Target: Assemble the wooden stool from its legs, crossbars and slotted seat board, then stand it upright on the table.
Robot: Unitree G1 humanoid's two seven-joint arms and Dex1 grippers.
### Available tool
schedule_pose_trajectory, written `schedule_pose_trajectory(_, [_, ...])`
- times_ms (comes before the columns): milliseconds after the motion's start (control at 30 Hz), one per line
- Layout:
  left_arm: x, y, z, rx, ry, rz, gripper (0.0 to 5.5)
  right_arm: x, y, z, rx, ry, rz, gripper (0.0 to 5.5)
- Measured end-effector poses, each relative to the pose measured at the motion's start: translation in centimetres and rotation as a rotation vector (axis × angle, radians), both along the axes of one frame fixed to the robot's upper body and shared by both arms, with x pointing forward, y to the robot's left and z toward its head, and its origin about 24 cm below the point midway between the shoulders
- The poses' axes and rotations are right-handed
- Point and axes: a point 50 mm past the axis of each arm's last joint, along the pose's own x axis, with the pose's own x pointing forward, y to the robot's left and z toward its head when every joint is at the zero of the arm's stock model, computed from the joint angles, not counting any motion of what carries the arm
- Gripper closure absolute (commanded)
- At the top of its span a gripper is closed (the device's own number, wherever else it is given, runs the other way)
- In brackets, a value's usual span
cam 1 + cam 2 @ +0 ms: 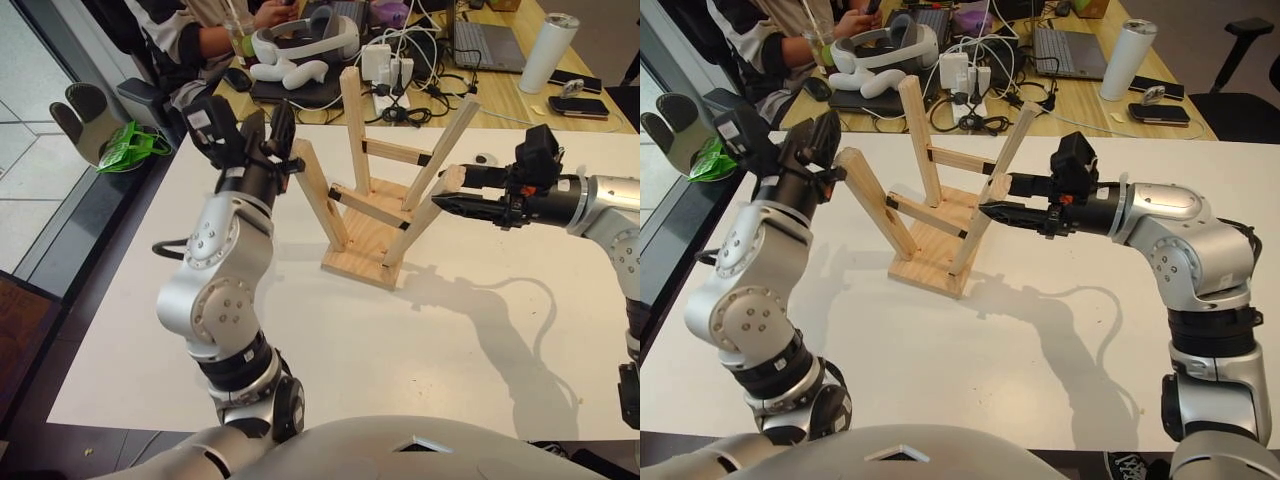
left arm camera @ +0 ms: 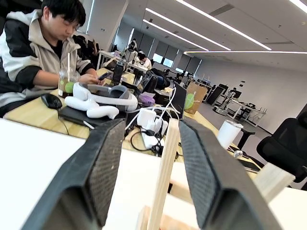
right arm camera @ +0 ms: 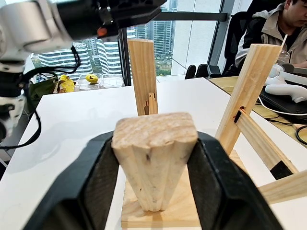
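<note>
The stool (image 1: 365, 235) stands upside down at mid frame in the head views. Its seat board (image 1: 345, 265) lies flat on the table (image 1: 480, 350), and four legs (image 1: 356, 125) point up, splayed at uneven angles. The right gripper (image 3: 154, 143) is clenched on the cut end of the leg right of centre (image 1: 412, 228), one pad on each side face. The left gripper (image 1: 268, 130) is partly open with nothing between its fingers, just beside the top of the left leg (image 1: 320, 195), upper left of centre.

The uneven lean suggests the joints are loose or not fully seated. Only one leg is held and nothing braces the board. A pull or twist from the right arm could therefore lever that leg out of the board, draw a crossbar (image 1: 365, 207) from its slot, or tip the whole frame. The board may also skate on the smooth white top. Turning the stool over by a single leg would likely load the joints hardest.

Everything is pale, unfinished wood. The legs are square in section with rough end grain, the thinner crossbars enter dark-edged slots, and the board is thin and rectangular. The pads (image 2: 108, 167) are black and finely textured, likely grippy. The table is matte and flat.
</note>
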Motion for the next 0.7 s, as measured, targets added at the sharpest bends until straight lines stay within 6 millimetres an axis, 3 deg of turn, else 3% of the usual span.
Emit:
schedule_pose_trajectory(167, [2.3,-0.8,7.7,0.08,-0.253,-0.076,3.43,-0.1,0.7,0.0,-0.023,-0.03,0.041,3.48])
schedule_pose_trajectory(233, [2.2,-1.0,9.6,0.111,-0.312,-0.096,3.43,-0.1,0.8,0.0,-0.026,-0.036,0.051,3.48])
schedule_pose_trajectory(300, [2.1,-1.6,9.8,0.182,-0.305,-0.13,3.43,-0.1,0.9,0.0,-0.03,-0.04,0.053,3.48])
schedule_pose_trajectory(367, [2.2,-2.6,7.4,0.304,-0.185,-0.193,3.43,-0.1,0.9,0.0,-0.032,-0.042,0.057,3.48])
schedule_pose_trajectory(400, [2.2,-3.1,5.0,0.387,-0.076,-0.24,3.43,-0.1,0.9,0.0,-0.033,-0.042,0.058,3.48])
schedule_pose_trajectory(467, [0.9,-4.1,-2.0,0.592,0.222,-0.381,3.43,-0.1,1.1,0.1,-0.033,-0.046,0.063,3.48])
schedule_pose_trajectory(500, [0.3,-4.5,-2.7,0.637,0.251,-0.416,3.43,-0.1,1.1,0.1,-0.041,-0.046,0.063,3.48])
schedule_pose_trajectory(533, [-0.5,-4.8,-5.3,0.674,0.37,-0.479,3.43,-0.1,1.1,0.0,-0.048,-0.045,0.063,3.48])
schedule_pose_trajectory(567, [-0.9,-4.8,-6.3,0.678,0.41,-0.498,3.43,-0.1,1.1,-0.1,-0.049,-0.042,0.064,3.48])
schedule_pose_trajectory(700, [-0.8,-5.0,-6.3,0.653,0.391,-0.438,3.43,0.0,1.1,-0.1,-0.052,-0.039,0.063,3.48])
